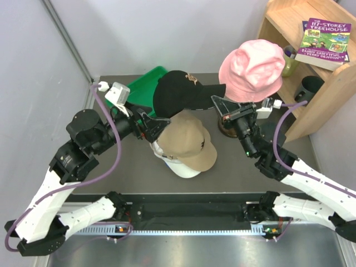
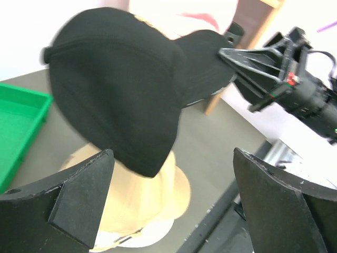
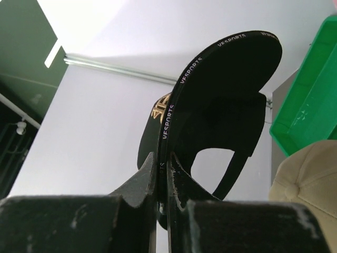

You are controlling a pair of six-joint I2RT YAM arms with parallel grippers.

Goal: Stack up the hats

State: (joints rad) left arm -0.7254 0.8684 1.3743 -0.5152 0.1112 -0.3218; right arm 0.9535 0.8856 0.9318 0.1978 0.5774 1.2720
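My right gripper (image 3: 163, 163) pinches the black cap (image 1: 178, 92) by its peak, just above the tan cap (image 1: 192, 146). My left gripper (image 2: 174, 200) is wide open. I should lower the black cap slowly, straight on top.

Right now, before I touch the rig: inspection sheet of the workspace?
Surface: dark grey table, no damage seen.
Job's things: black cap held above tan cap, which sits on white cap; pink cap apart, back right.
Clutter: green tray, back left.
Hands: right hand shut on black cap's peak; left hand open, holding nothing.
Cables: purple cables loop along both arms.
Surroundings: wooden shelf with book, right; pale walls.
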